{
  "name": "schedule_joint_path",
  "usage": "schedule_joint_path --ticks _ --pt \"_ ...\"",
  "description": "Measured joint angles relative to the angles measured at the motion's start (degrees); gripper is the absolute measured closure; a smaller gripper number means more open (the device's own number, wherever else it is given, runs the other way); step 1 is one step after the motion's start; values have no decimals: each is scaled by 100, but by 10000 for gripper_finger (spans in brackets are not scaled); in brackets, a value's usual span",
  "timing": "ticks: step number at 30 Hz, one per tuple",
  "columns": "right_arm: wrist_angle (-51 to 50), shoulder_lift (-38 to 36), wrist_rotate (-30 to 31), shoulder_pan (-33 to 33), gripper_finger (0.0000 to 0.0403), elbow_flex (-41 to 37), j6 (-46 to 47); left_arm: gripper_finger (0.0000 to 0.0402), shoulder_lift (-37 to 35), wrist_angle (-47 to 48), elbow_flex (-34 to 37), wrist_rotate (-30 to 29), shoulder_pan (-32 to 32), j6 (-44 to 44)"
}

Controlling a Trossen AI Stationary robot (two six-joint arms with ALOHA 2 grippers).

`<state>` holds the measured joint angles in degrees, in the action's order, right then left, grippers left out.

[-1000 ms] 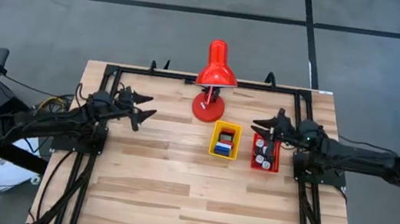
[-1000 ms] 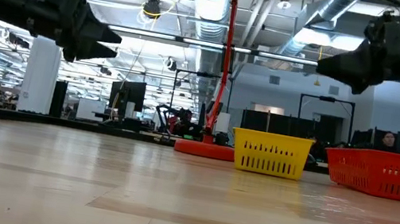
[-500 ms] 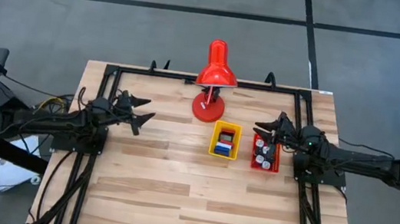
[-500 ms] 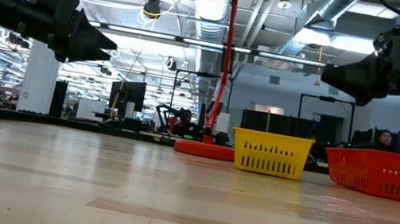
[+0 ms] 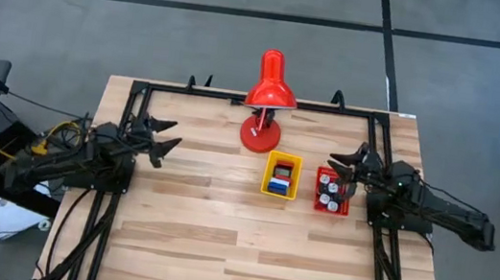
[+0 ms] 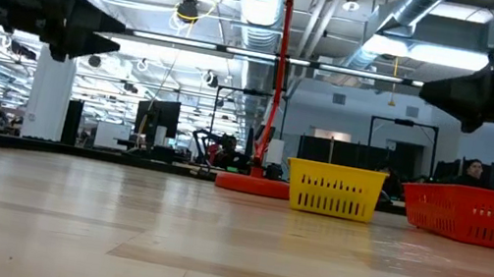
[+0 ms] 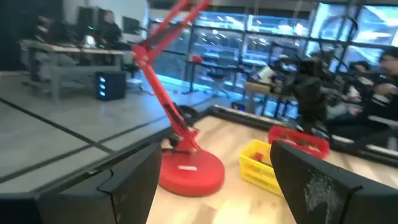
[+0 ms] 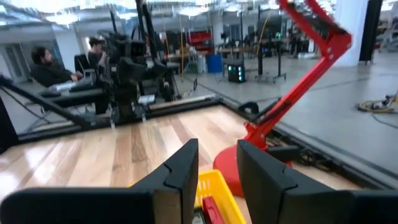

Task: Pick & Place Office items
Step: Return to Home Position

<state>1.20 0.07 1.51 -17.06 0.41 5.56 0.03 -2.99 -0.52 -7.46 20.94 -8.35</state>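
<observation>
The office items lie in two trays right of the table's middle. Red, white and blue flat blocks (image 5: 280,177) are in the yellow tray (image 5: 285,155); small black, white and silver bits (image 5: 328,191) are in the red tray (image 5: 330,211). My left gripper (image 5: 173,136) hangs open above the table's left part, pointing toward the lamp, and holds nothing. My right gripper (image 5: 334,161) is open by a narrow gap, in the air over the red tray's far end, and holds nothing. The low view shows both grippers, left (image 6: 124,35) and right (image 6: 424,87), well above the table.
A big red desk lamp (image 5: 269,89) stands on its round base (image 5: 259,133) at the far middle, just behind the yellow tray (image 6: 333,192). A black frame runs along the far edge and both sides. Bare wood fills the near half. People sit in the room beyond.
Both arms have drawn back. The left gripper moved toward the table's left edge, away from the lamp. The right gripper moved toward the right edge, from beyond the red tray's far left corner to above its far end. The trays and items have stayed put.
</observation>
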Motion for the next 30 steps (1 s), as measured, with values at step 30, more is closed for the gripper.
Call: schedule_joint_path --ticks 30 --pt "-31 185 -2 -22 300 -5 -662 105 912 -168 10 294 -8 -96"
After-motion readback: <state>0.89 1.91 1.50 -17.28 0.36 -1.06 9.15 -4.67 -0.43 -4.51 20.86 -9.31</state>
